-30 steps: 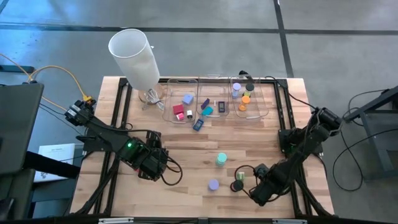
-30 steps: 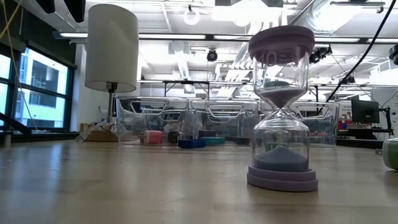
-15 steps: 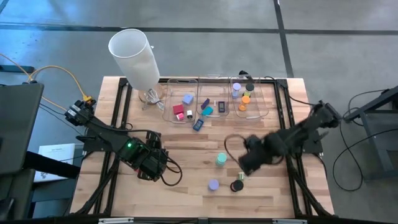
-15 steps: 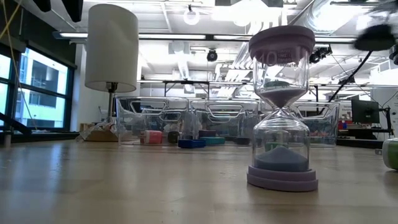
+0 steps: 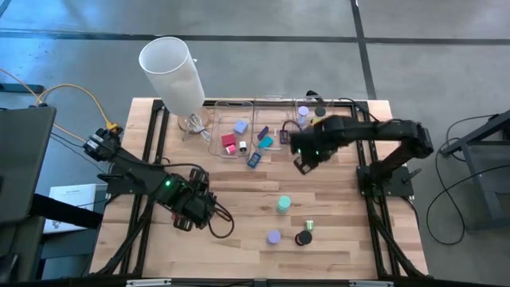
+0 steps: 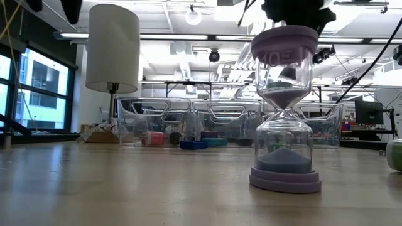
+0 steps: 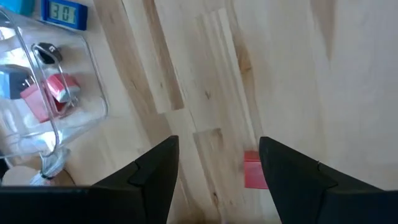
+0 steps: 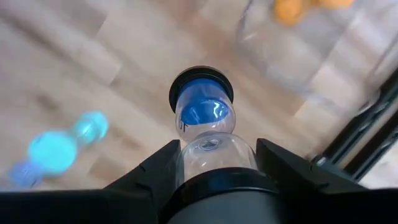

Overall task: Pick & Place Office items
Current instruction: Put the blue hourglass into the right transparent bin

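My right gripper (image 5: 303,162) hangs just in front of the clear bins, pointing down and shut on a small hourglass (image 8: 202,115) with black caps and blue sand. The gripper hides this hourglass in the high view. My left gripper (image 5: 187,209) hovers open over the table's near left, nothing between its fingers (image 7: 217,143). A red block (image 7: 253,169) lies on the wood below it. A teal piece (image 5: 284,204), a lavender hourglass (image 5: 273,236), a black disc (image 5: 304,237) and a small yellow-green piece (image 5: 309,226) stand on the table's near right. My right gripper pinches the hourglass by its upper glass bulb (image 8: 214,152) between the two fingers (image 8: 158,171). The fingers come from above and point down. The hourglass hangs upright below them, its lower black cap (image 8: 201,87) clear of the table.
Three clear bins (image 5: 239,143) (image 5: 275,145) (image 5: 331,143) with coloured pieces stand in a row at the far edge. A dark blue rectangle (image 5: 254,159) lies before them. A tall white cylinder (image 5: 171,72) stands at the far left. The lavender hourglass (image 6: 286,107) looms near the low camera.
My right gripper has risen and swung from the table's near right toward the far edge, still moving just in front of the clear bins. The pieces on the near right of the table have stayed where they were.
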You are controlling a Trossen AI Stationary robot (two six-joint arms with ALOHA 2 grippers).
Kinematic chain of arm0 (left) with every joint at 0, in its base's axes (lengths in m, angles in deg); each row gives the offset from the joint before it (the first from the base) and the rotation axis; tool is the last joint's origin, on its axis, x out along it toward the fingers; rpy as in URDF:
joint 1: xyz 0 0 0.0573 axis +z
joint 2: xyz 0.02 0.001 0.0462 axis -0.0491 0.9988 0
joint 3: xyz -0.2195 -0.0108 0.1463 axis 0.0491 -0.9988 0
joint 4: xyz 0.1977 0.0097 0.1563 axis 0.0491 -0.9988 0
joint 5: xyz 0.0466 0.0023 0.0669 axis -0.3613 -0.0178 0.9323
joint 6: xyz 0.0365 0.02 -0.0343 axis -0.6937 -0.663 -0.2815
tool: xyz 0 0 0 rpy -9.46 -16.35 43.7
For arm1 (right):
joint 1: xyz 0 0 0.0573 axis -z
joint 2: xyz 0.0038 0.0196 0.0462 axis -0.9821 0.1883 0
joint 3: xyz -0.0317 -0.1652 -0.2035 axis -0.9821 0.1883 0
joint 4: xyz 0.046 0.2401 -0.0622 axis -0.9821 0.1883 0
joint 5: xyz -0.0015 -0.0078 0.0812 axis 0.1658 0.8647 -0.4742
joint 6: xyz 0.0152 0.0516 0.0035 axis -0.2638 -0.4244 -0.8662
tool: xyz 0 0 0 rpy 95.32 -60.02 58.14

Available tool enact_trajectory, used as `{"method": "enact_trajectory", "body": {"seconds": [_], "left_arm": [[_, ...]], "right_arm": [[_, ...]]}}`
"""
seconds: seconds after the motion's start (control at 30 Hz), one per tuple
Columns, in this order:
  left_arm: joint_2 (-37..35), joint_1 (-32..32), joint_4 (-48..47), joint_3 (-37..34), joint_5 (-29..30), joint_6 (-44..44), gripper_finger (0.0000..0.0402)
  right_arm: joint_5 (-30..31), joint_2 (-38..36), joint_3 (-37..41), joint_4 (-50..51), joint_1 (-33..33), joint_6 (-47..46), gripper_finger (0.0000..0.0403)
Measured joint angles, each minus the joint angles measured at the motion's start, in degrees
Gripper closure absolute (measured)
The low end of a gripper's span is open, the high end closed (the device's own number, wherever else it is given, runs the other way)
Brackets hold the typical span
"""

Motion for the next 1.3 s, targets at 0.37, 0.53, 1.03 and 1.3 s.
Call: {"method": "enact_trajectory", "body": {"seconds": [0.37, 0.53, 1.03, 1.3], "left_arm": [[0.0, 9.97, 0.04, 0.0, -1.43, -14.87, 0.0188], [0.0, 18.84, 0.04, 0.0, -8.05, -21.16, 0.0188], [0.0, 52.36, 0.26, 0.0, -46.85, -42.92, 0.0188], [0.0, 57.86, 2.51, -0.11, -42.38, -35.97, 0.0188]], "right_arm": [[3.28, -3.48, 0.0, -0.03, 18.27, 11.52, 0.0218], [4.33, -4.48, 0.0, 0.0, 24.51, 14.39, 0.0218], [4.4, -5.56, 8.9, -0.08, 35.0, 21.34, 0.0218], [3.96, -5.55, 13.77, -7.31, 36.83, 25.6, 0.0218]]}}
